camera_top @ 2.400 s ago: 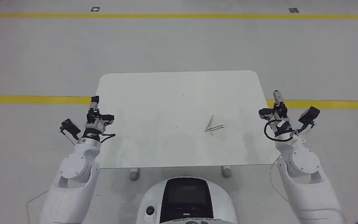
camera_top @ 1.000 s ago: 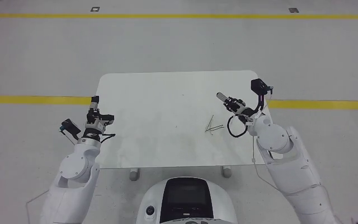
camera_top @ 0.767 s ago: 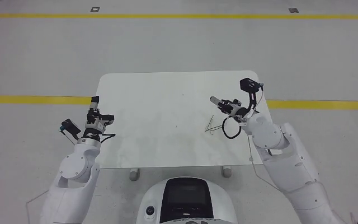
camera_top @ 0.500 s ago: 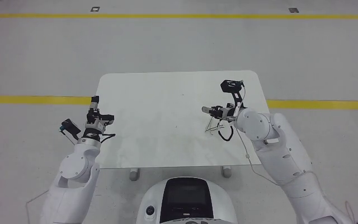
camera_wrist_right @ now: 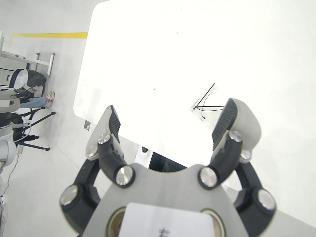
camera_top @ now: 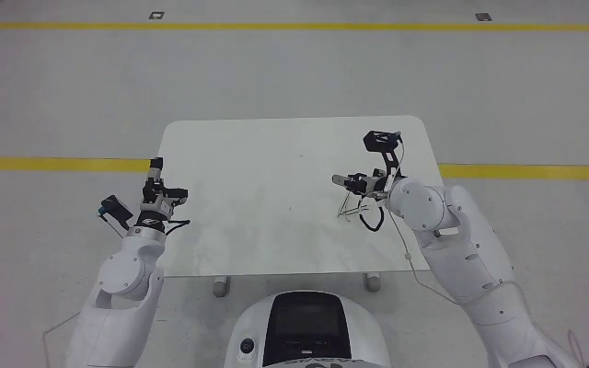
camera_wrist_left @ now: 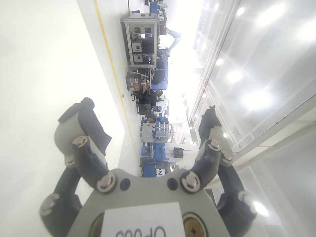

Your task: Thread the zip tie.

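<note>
Right gripper (camera_wrist_right: 171,109): fingers spread wide, nothing between them; it hangs over the right part of the table (camera_top: 258,184), tips pointing toward the table's middle.
Left gripper (camera_wrist_left: 148,107): fingers spread wide and empty; in the top view it sits at the table's left edge (camera_top: 155,166), tips pointing away from the robot.
Zip ties (camera_wrist_right: 204,96): thin black strands lying flat on the table, just beside one ribbed pad (camera_wrist_right: 223,118) of the right gripper, which hides one strand's end. They are untouched and well apart from the left gripper. From above they lie (camera_top: 350,206) just on the robot's side of the right gripper's tips.
Count of zip ties: two strands meet at one end in a V, with two thinner curved strands alongside them. It cannot be told whether the curved strands are separate ties.
Surface: one white table with rounded corners and a few faint specks.
Floor (camera_top: 294,74): pale grey, beyond and around the table.
Yellow lines: two, one level with the grippers (camera_top: 74,164) and one far beyond them (camera_top: 276,26).
Floor plates: two small dark squares (camera_top: 156,16) by the far line.
Room beyond the left gripper: cabinets (camera_wrist_left: 140,43), blue racks and bright ceiling lights.
</note>
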